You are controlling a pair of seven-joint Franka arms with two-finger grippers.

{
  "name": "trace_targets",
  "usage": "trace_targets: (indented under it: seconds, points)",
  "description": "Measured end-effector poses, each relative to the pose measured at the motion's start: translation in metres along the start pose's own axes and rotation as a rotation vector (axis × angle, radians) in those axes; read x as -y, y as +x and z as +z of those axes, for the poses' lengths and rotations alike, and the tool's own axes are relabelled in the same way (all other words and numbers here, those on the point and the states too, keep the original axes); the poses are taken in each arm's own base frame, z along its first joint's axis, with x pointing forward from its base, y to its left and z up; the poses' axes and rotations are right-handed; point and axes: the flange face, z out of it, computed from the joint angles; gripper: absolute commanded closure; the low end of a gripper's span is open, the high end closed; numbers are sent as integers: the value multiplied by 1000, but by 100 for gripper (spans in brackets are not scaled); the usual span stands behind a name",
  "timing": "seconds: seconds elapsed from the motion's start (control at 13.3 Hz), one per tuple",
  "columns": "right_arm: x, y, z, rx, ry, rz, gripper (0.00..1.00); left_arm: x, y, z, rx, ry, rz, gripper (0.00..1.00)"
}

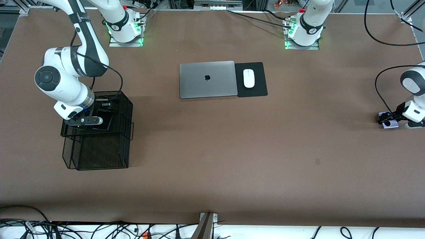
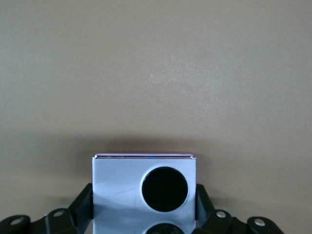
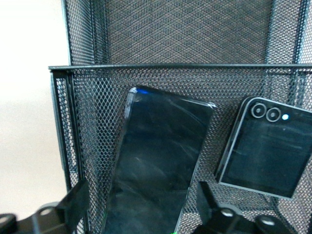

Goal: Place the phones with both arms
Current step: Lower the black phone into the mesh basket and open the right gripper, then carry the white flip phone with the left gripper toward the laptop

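Front view shows the right gripper spread open over the long phone in the basket; the left gripper clamps the lavender phone.

The right arm bends down from its base, its wrist tilted, and the right gripper hangs over the basket, well above the table, with its fingers spread apart, nothing pinched between them. The left arm reaches to its own end of the table, and the left gripper sits low with fingers pressed against both sides of a phone.
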Motion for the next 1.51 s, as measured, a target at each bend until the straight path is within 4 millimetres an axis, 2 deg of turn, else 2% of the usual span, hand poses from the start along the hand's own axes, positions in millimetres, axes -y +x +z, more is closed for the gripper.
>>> trace_targets:
  seconds: [0.15, 0.3, 0.53, 0.68, 0.83, 0.98, 1.06, 1.28, 1.36, 1.51]
  points:
    - [0, 3, -5, -12, 1, 0, 1, -1, 3, -2, 1, -2, -1, 100]
    - [0, 13, -25, -49, 6, 4, 1, 2, 9, -7, 23, -9, 0, 100]
    - [2, 30, -76, -40, 69, 43, 1, -8, 29, -26, 40, -28, 22, 100]
    - [3, 44, -116, 7, 103, 55, 1, -27, 49, -47, 56, -54, 55, 100]
    - [-7, 63, -148, 60, 130, 75, 1, -52, 73, -76, 80, -83, 65, 100]
    - [-22, 86, -168, 100, 148, 93, 1, -88, 95, -102, 113, -108, 33, 100]
    - [-26, 94, -173, 111, 147, 96, 1, -112, 105, -113, 132, -111, 15, 100]
    - [-28, 105, -174, 119, 143, 103, 0, -207, 129, -134, 161, -94, -39, 100]
    - [-28, 106, -173, 123, 143, 107, 0, -244, 133, -137, 168, -87, -51, 100]
    - [-30, 107, -171, 127, 143, 114, 0, -305, 134, -140, 179, -70, -77, 100]
